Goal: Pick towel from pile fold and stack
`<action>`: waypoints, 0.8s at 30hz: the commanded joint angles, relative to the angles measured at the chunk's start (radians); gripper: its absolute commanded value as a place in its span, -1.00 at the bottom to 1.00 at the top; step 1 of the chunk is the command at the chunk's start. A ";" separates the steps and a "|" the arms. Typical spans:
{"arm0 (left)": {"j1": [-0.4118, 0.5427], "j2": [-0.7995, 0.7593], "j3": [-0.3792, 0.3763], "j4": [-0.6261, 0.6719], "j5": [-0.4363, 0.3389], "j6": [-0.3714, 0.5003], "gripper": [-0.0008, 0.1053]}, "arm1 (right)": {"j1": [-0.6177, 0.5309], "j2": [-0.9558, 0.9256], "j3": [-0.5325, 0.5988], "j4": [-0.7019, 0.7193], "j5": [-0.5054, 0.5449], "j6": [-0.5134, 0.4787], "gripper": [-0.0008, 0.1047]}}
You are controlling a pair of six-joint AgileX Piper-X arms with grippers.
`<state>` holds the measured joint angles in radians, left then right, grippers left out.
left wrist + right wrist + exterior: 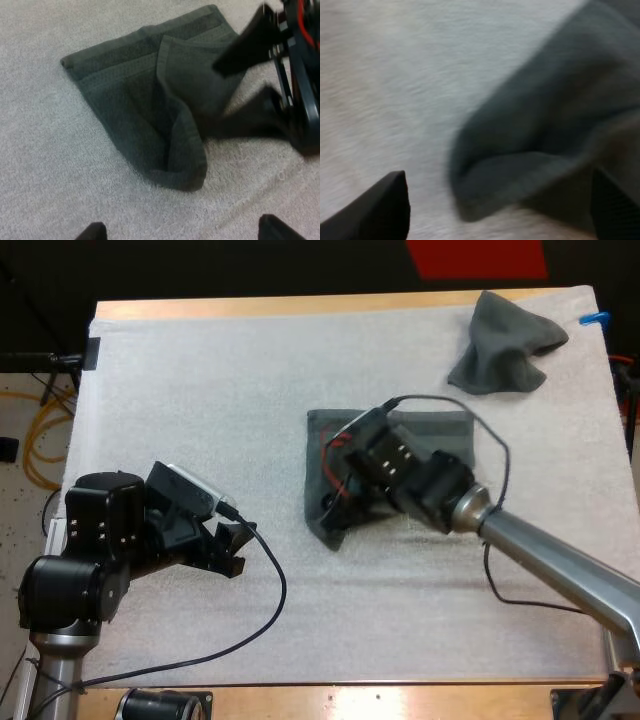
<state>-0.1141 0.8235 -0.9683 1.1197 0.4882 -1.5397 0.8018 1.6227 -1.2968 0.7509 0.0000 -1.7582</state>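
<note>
Mat centre: half-folded dark grey-green terry towel (140, 100) on white mat (200, 390). Soft, limp, light; likely to sag and unfold if pinched mid-panel, so better taken at a hemmed corner. Right gripper (500, 200) spread wide over its folded edge, holding nothing. Left gripper (182, 232) wide, empty, short of the towel. Crumpled grey-green towel (505, 345) at far right corner

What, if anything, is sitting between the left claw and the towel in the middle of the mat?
Nothing visible. Only bare mat lies between the open left claw and the half-folded towel. The right claw hangs over the towel itself, not in that gap.
</note>
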 commanded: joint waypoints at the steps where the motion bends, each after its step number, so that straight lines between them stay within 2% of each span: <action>1: 0.002 -0.002 -0.003 0.004 -0.008 0.005 0.13 | -0.047 -0.012 -0.004 -0.006 0.010 -0.010 0.36; 8: 0.002 -0.002 -0.003 -0.079 -0.007 0.005 0.13 | -0.229 -0.012 -0.004 -0.008 0.010 0.000 0.36; 14: 0.002 0.026 -0.003 -0.205 -0.007 0.002 0.13 | -0.403 0.015 -0.004 -0.018 -0.017 0.046 0.36; 24: 0.002 0.208 -0.003 -0.480 -0.007 -0.008 0.13 | -0.571 0.092 -0.004 -0.071 -0.064 0.055 0.36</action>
<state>-0.1141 1.0294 -0.9683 0.6733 0.4841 -1.5417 0.2375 1.7139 -1.2968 0.6878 -0.0439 -1.7056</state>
